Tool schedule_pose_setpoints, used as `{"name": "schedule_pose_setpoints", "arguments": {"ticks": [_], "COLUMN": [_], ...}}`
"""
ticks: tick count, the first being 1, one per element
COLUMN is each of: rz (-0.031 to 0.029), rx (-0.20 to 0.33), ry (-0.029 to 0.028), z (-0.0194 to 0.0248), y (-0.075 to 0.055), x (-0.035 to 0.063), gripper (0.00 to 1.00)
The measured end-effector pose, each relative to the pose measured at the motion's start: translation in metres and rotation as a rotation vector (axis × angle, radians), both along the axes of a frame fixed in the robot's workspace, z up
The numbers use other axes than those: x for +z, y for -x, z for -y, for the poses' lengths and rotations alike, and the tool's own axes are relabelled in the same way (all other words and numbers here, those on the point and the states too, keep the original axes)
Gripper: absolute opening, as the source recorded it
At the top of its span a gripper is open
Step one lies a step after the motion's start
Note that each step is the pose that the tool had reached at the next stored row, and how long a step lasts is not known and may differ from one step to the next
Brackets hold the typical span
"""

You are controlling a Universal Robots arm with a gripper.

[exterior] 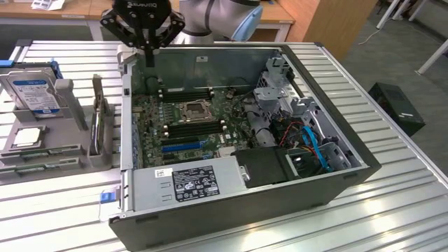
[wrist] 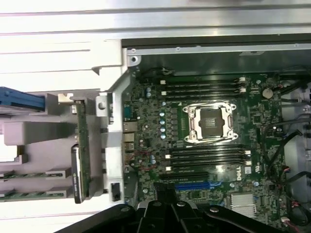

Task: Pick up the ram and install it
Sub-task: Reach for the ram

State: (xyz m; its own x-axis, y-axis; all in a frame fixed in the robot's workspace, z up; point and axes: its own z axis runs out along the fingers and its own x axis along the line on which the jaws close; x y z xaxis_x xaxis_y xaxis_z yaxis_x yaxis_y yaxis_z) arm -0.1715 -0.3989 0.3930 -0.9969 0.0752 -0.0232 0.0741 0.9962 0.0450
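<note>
Hard drive (exterior: 31,93) in grey rack (exterior: 70,103), power supply (exterior: 188,184), blue cables (exterior: 315,149)

Silver ribbed metal tabletop (exterior: 392,210), long parallel slats, bright glare on slats in wrist view. Smooth grey floor (exterior: 413,68) at exterior view's right. Small black rectangular box (exterior: 396,107) on floor, near table edge. Tall light-brown wooden panel (exterior: 329,23) behind table. Light wooden desk with white frame (exterior: 77,10) along back. Slanted white metal legs (exterior: 433,55) over floor. Even indoor light.

Metal table (exterior: 409,210), computer case (exterior: 266,212), parts rack (exterior: 42,156)
</note>
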Motion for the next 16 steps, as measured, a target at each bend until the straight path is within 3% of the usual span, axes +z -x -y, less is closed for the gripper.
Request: {"name": "schedule_pose_setpoints", "arguments": {"ticks": [16], "rz": [0.0], "rx": [0.0], "ry": [0.0], "z": [0.0], "y": [0.056], "x": [-0.0003], "gripper": [0.11]}}
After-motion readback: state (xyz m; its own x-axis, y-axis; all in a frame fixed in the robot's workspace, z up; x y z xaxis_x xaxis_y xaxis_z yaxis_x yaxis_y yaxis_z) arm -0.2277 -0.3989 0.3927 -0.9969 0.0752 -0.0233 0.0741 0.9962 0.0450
